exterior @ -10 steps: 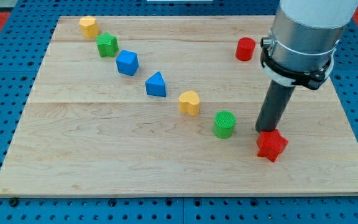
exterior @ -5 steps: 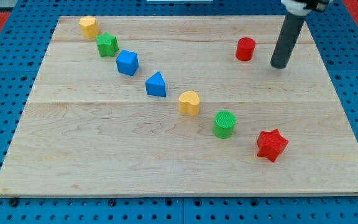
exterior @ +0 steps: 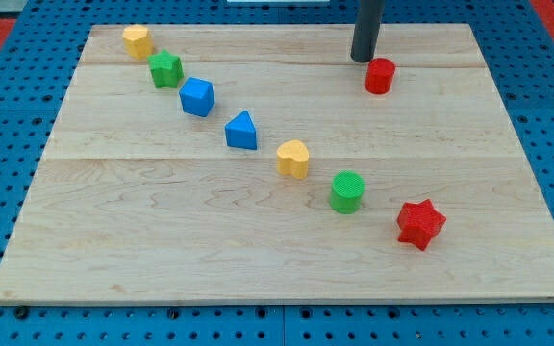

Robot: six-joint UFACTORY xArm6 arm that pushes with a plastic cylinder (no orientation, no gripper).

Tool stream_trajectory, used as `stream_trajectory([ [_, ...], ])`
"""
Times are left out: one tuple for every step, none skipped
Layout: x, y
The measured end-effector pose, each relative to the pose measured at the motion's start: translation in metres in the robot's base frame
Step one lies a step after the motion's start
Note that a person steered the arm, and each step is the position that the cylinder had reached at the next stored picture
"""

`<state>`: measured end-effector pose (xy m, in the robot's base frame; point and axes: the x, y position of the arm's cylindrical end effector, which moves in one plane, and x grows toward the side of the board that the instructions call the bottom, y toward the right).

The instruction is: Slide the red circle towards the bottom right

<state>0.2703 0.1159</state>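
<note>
The red circle [exterior: 380,75] stands on the wooden board [exterior: 210,231] near the view's top right. My tip [exterior: 362,60] sits just to the upper left of the red circle, very close to it; contact cannot be told. The dark rod rises from the tip out of the view's top.
A diagonal row runs from the view's top left to bottom right: yellow block [exterior: 138,40], green star [exterior: 165,69], blue cube [exterior: 197,97], blue triangle [exterior: 241,131], yellow heart [exterior: 293,159], green circle [exterior: 347,191], red star [exterior: 420,224]. Blue pegboard surrounds the board.
My tip has moved from beside the red star up the view, then leftwards past the red circle to its upper left. No block has moved.
</note>
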Motion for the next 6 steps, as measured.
stream_trajectory([
  [0.001, 0.016],
  [0.001, 0.032],
  [0.004, 0.026],
  [0.004, -0.002],
  [0.005, -0.015],
  [0.005, -0.012],
])
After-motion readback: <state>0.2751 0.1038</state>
